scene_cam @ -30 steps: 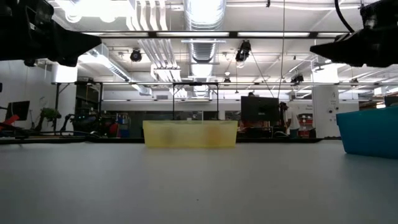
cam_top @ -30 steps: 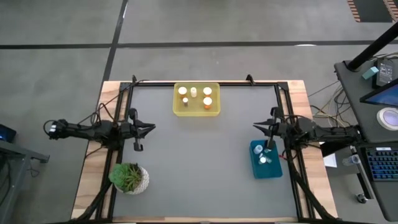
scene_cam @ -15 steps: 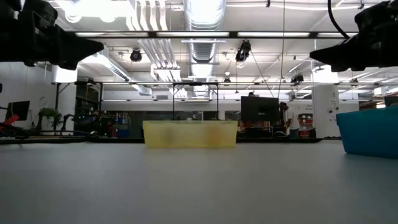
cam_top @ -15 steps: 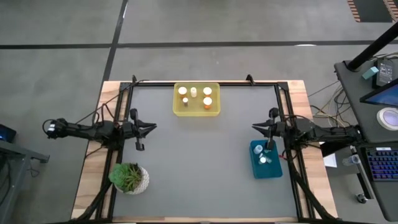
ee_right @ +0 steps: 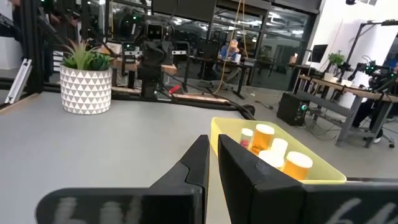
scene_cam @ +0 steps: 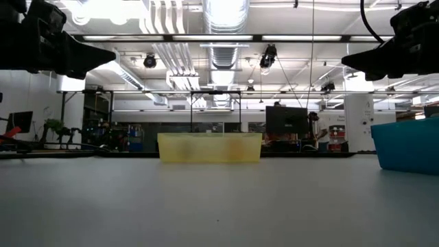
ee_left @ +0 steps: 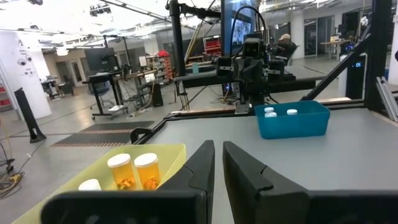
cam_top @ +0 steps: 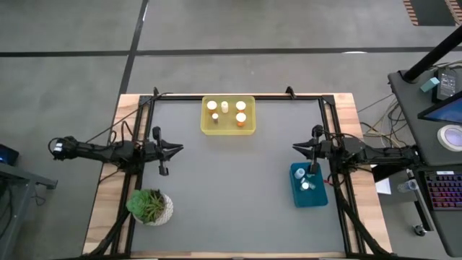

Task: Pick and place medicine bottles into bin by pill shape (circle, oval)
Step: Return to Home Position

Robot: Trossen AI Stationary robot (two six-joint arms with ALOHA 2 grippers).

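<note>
Several medicine bottles, orange and white-capped [cam_top: 240, 118], stand in the yellow bin [cam_top: 204, 126] at the table's far middle. They also show in the left wrist view [ee_left: 120, 171] and the right wrist view [ee_right: 264, 137]. Small white-capped bottles [cam_top: 306, 185] stand in the blue bin [cam_top: 320, 199] at the right. My left gripper [cam_top: 179, 149] [ee_left: 218, 144] hovers shut and empty at the table's left, pointing right. My right gripper [cam_top: 294, 147] [ee_right: 212, 138] hovers shut and empty just beyond the blue bin, pointing left.
A potted green plant [cam_top: 150, 206] in a white patterned pot stands at the near left. A black frame [cam_top: 238, 96] runs round the grey mat. A desk with a keyboard and screens [cam_top: 440, 108] stands past the table's right edge.
My left gripper has dipped a little. My right gripper has dipped slightly. Both have stayed shut and empty, and the bottles and bins have not moved.
</note>
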